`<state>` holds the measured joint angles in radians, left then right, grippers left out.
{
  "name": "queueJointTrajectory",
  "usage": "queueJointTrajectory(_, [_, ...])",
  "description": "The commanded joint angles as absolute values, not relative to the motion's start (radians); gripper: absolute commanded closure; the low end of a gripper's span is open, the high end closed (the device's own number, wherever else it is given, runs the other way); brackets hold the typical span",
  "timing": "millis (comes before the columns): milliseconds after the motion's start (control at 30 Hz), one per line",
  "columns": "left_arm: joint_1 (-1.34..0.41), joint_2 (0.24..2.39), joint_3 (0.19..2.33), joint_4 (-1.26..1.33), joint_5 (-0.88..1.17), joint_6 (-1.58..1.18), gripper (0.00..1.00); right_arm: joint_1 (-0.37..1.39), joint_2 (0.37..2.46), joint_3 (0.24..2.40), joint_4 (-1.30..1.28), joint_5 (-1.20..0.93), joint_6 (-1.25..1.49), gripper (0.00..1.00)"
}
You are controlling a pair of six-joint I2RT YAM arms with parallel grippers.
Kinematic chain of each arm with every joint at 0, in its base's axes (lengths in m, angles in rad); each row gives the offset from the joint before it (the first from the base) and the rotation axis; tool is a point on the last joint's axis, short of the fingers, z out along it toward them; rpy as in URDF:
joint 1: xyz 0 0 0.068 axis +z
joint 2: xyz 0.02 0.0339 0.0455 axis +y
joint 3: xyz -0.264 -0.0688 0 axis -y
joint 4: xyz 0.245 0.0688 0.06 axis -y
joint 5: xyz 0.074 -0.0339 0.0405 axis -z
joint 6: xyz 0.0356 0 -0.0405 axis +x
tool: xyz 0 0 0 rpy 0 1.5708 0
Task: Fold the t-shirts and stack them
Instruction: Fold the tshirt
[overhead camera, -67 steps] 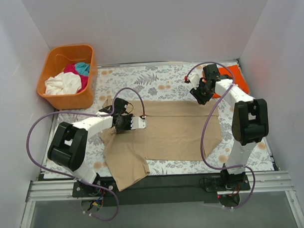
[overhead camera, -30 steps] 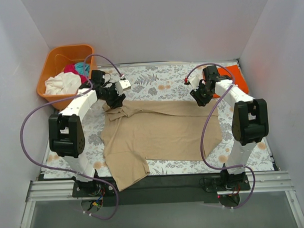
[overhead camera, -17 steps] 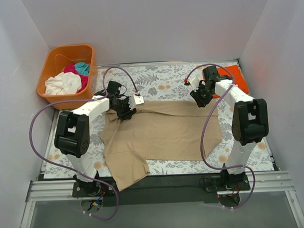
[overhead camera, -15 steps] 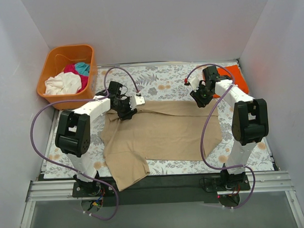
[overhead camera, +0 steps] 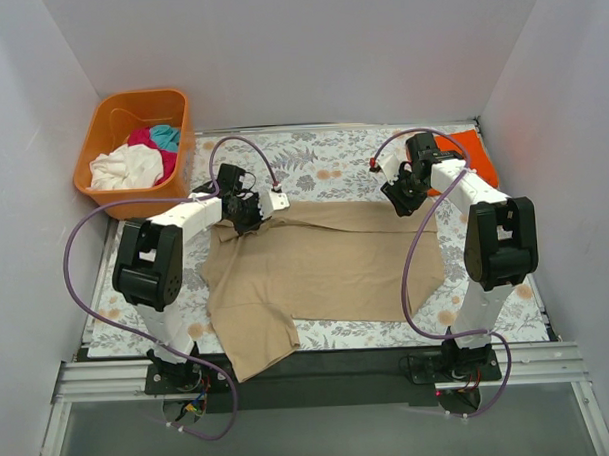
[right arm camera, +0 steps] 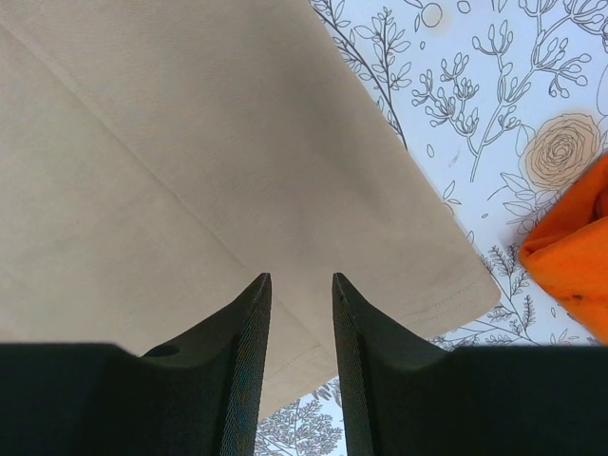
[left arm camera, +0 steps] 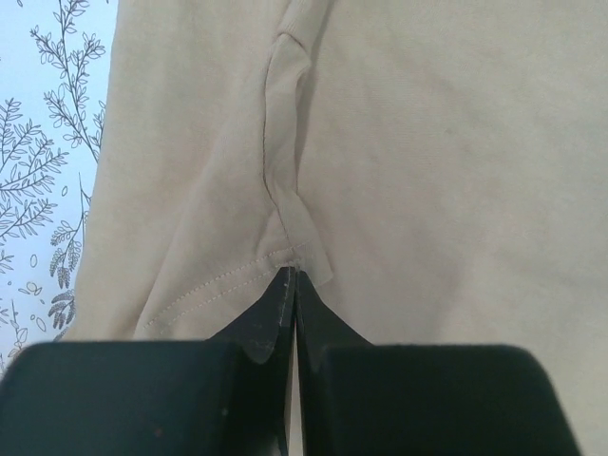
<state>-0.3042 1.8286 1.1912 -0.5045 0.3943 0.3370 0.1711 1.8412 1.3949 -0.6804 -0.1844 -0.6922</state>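
Closing within the last second, our left gripper (left arm camera: 290, 285) now pinches the far-left sleeve hem of the tan t-shirt (overhead camera: 326, 267), which lies spread mid-table. We judge it light, limp cloth, best gripped at hems. Our right gripper (right arm camera: 299, 285) hovers narrowly parted over its far-right corner, holding nothing.

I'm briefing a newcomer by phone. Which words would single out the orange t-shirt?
On the floral-patterned table, look to the far right corner, just beyond the right claw. The bright orange cloth t-shirt lies flat there, unlike the rigid orange plastic basket at far left.
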Motion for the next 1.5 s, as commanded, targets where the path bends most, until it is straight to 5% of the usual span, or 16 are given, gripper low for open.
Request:
queueJointTrajectory(0, [-0.304,1.818,1.212,-0.486,0.405,0.334,1.0,0.166,1.844,1.407,-0.689,-0.181,-0.698,0.67])
queueJointTrajectory(1000, [-0.39,1.637,1.17,-0.822,0.572,0.325,1.0,0.161,1.83,1.408,-0.695,-0.181,-0.707,0.68])
queueJointTrajectory(1033, [-0.387,1.653,1.186,-0.825,0.548,0.283,0.83,0.161,1.827,1.405,-0.698,-0.181,-0.709,0.67])
queueJointTrajectory(1100, [-0.384,1.655,1.189,-0.809,0.534,0.243,0.75,0.161,1.822,1.401,-0.703,-0.181,-0.712,0.67])
queueJointTrajectory(1300, [-0.191,1.588,1.206,-0.747,0.54,0.009,0.72,0.156,1.795,1.353,-0.748,-0.179,-0.735,0.68])
queueJointTrajectory(1467, [-0.084,1.529,1.06,-0.615,0.306,-0.107,0.68,0.155,1.792,1.309,-0.784,-0.161,-0.73,0.68])
